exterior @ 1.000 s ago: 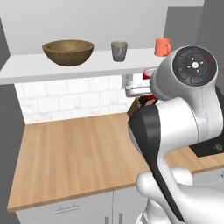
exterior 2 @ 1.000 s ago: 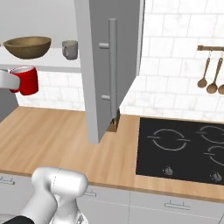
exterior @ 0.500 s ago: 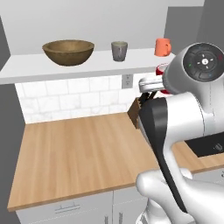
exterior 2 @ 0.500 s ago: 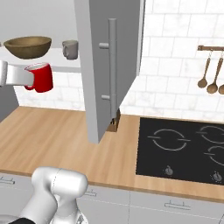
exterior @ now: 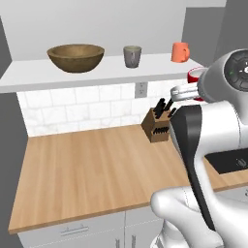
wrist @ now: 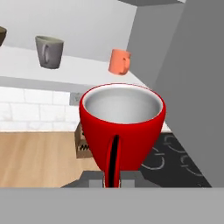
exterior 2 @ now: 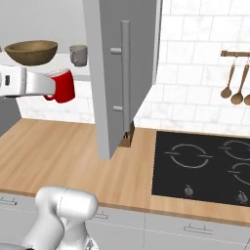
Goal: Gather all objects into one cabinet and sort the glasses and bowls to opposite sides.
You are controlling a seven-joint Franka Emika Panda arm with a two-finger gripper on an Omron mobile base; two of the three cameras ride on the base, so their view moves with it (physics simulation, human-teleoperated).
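My gripper (wrist: 113, 178) is shut on the handle of the red cup (wrist: 122, 127), which it holds upright in the air. In the right base view the red cup (exterior 2: 61, 85) hangs just left of the grey cabinet's open door (exterior 2: 110, 97), a little below the white shelf board (exterior: 97, 73). On that shelf stand the brown wooden bowl (exterior: 76, 57) at the left, the grey cup (exterior: 132, 56) in the middle and the orange mug (exterior: 180, 52) at the right. My own arm hides most of the red cup (exterior: 194, 75) in the left base view.
A knife block (exterior: 157, 123) stands on the wooden counter (exterior: 87, 164) below the shelf. The door's long bar handle (exterior 2: 125, 73) faces me. A black cooktop (exterior 2: 205, 166) lies at the right, with wooden spoons (exterior 2: 232, 85) hanging above it.
My gripper has carried the red cup to the right, closer to the open cabinet door. The bowl, grey cup and orange mug have stayed in place.
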